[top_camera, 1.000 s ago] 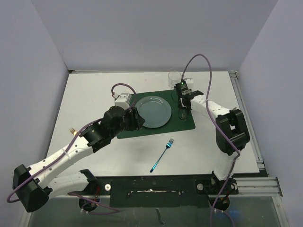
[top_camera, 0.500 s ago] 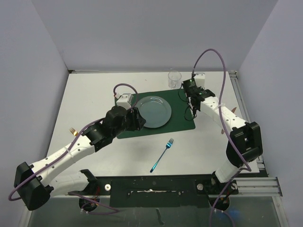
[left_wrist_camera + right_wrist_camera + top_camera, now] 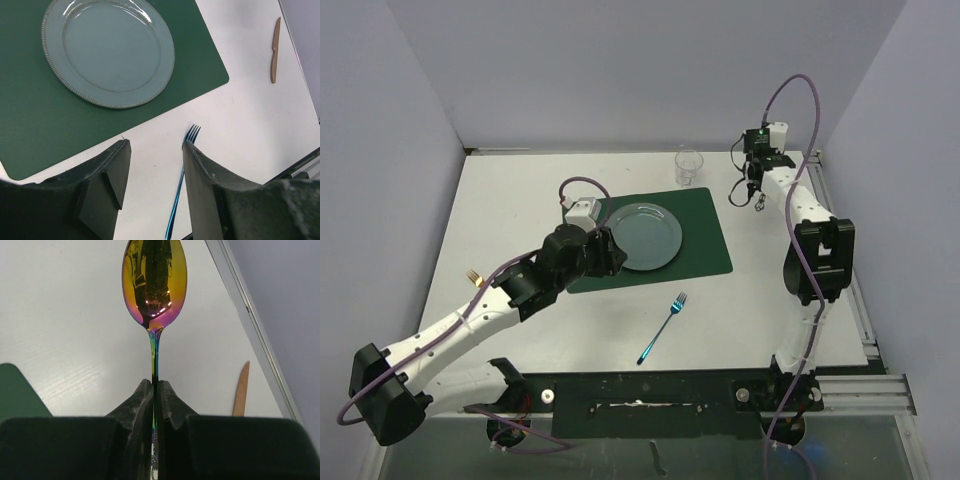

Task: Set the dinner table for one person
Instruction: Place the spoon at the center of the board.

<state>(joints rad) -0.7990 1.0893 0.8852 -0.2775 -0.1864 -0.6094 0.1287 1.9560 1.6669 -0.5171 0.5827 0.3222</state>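
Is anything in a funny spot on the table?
Yes. The blue fork lies slanted on the bare table, away from the green placemat and plate. The wooden knife sits far off too, near the table's edge. Nothing looks spilled or broken.

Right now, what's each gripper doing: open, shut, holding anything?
Left gripper: open, holding nothing.
Right gripper: shut on the spoon.

Dinner table (image 3: 510, 200): large rectangular tabletop, white, matte, with a faint grain visible close up. It lies flat and level. A metal rail (image 3: 865, 335) runs along the right edge and the near edge. Pale walls (image 3: 620, 70) stand at the far and side edges.
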